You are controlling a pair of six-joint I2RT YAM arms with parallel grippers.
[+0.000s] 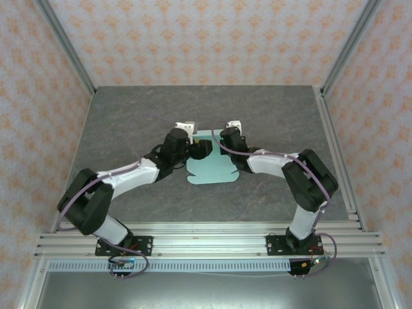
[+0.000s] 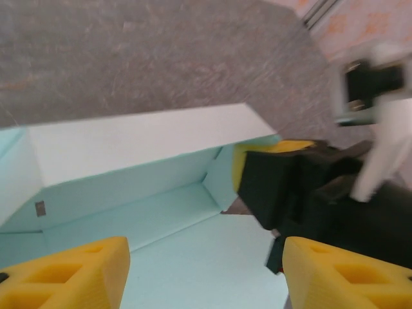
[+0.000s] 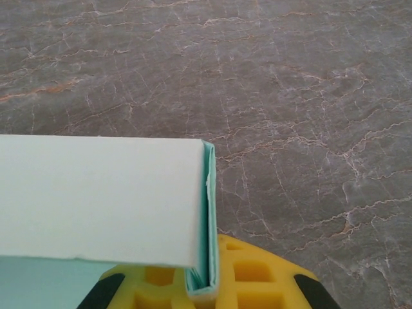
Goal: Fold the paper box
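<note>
The paper box [image 1: 207,168] is pale mint card lying mid-table, its near part still flat with rounded tabs. In the left wrist view its far wall [image 2: 141,138] stands folded up over the flat floor [image 2: 193,251]. My left gripper [image 2: 206,270] hangs open above that floor, yellow fingertips [image 2: 71,273] wide apart with nothing between them. My right gripper [image 3: 203,293] is shut on a doubled-over side flap [image 3: 209,219] at the wall's right end. It appears as a black and yellow shape [image 2: 283,187] in the left wrist view. From above, both grippers [image 1: 199,149] [image 1: 226,138] are apart over the sheet's far half.
The grey marbled tabletop [image 1: 129,122] spreads around the sheet. Patterned walls and aluminium posts [image 1: 335,64] close in the back and sides. A rail [image 1: 206,241] runs along the near edge by the arm bases.
</note>
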